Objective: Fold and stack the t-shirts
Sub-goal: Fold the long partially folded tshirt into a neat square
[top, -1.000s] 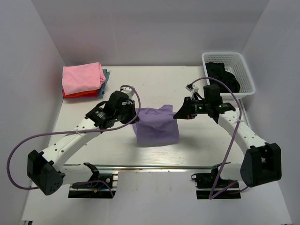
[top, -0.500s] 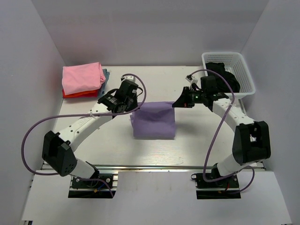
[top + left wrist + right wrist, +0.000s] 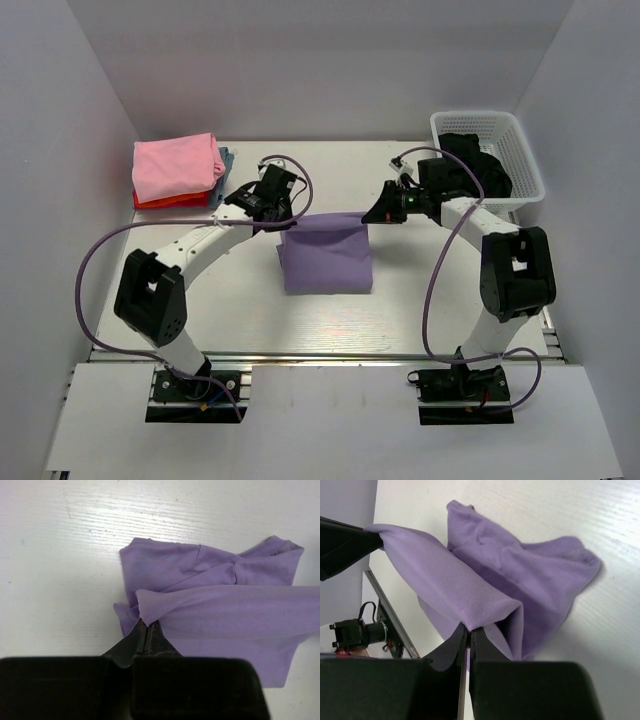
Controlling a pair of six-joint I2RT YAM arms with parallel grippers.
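The lavender t-shirt [image 3: 325, 257] lies partly folded at the table's middle. My left gripper [image 3: 283, 222] is shut on its far left corner, and my right gripper [image 3: 367, 220] is shut on its far right corner. They hold the far edge stretched between them above the lower layers. The left wrist view shows the pinched fold [image 3: 150, 611] at my fingertips [image 3: 148, 625]. The right wrist view shows the same edge [image 3: 470, 605] gripped at my fingertips [image 3: 469, 630]. A folded stack sits at the far left: pink shirt [image 3: 177, 166] on top, red [image 3: 170, 201] below, grey-blue [image 3: 227, 160] peeking out.
A white lattice basket [image 3: 520, 150] holding dark cloth [image 3: 478, 165] stands at the far right, just behind my right arm. White walls close in the table on three sides. A metal rail [image 3: 330, 358] runs along the near edge.
Both grippers have carried the shirt's held edge away from the bases toward the far side, drawing it over the lower layers. The shirt now lies flatter and squarer.
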